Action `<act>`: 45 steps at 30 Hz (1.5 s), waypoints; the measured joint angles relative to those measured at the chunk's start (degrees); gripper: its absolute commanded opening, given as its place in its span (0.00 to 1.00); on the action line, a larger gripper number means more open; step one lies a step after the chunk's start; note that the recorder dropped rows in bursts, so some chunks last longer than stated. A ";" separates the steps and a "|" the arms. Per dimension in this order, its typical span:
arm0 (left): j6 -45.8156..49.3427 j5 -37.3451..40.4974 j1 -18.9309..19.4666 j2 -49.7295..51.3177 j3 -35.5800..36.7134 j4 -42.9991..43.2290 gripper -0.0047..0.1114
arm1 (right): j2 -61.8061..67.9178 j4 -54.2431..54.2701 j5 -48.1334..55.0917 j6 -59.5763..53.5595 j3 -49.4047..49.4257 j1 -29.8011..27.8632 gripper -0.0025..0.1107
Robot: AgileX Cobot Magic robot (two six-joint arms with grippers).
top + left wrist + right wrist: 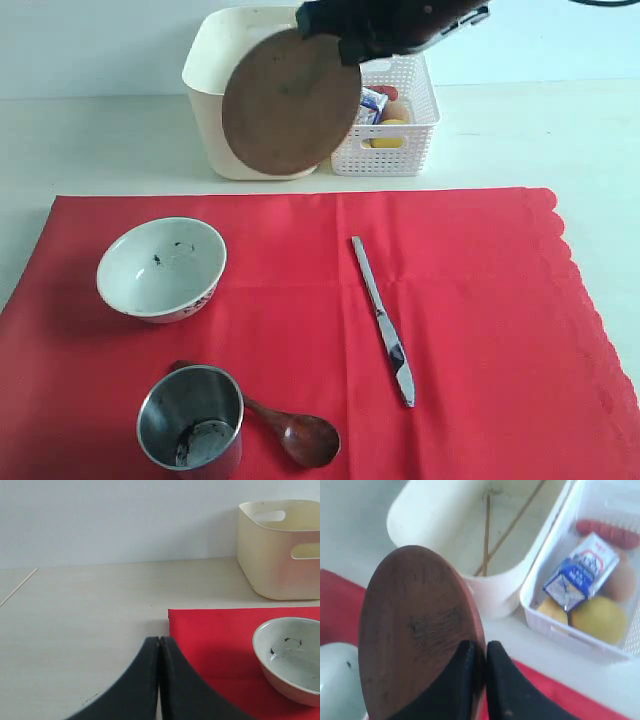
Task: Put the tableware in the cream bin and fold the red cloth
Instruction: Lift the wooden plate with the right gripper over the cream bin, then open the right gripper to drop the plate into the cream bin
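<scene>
Brown plate (pixel 285 100) | gripped by right claw (pixel 481 649) | half-hides cream bin (pixel 205 110) | left claw (pixel 159 641) closed

table (pixel 100 140) | red cloth (pixel 450 300) (spread flat) | cream bin (pixel 205 120) | white basket (pixel 385 160)

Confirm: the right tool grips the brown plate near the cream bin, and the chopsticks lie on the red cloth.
Wrong on the chopsticks: they lie inside the cream bin, not on the red cloth, as the right wrist view shows. The right tool does grip the brown plate near that bin.
</scene>
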 measured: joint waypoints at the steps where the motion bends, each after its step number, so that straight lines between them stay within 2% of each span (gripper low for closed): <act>1: 0.00 0.00 0.00 0.00 0.00 0.00 0.06 | 0.11 0.00 -1.48 -0.13 -0.81 0.00 0.02; 10: 0.00 0.00 0.00 0.00 0.00 0.00 0.06 | 8.27 0.16 -12.84 -0.50 -9.61 -0.14 0.02; 17: 0.00 0.00 0.00 0.00 0.00 0.00 0.06 | 16.60 5.81 -19.29 1.34 -16.22 -2.51 0.02; 27: 0.00 0.00 0.00 0.00 0.00 0.00 0.06 | 22.29 8.45 -22.85 1.66 -18.46 -3.27 0.03; 33: 0.00 0.00 0.00 0.00 0.00 0.00 0.06 | 22.40 8.77 -22.64 1.66 -18.68 -3.27 0.19; 41: 0.00 0.00 0.00 0.00 0.00 0.00 0.06 | 22.40 8.90 -20.44 1.66 -18.79 -3.27 0.50; 45: 0.00 0.00 0.00 0.00 0.00 0.00 0.06 | 21.74 7.11 -15.62 1.16 -18.79 -3.27 0.53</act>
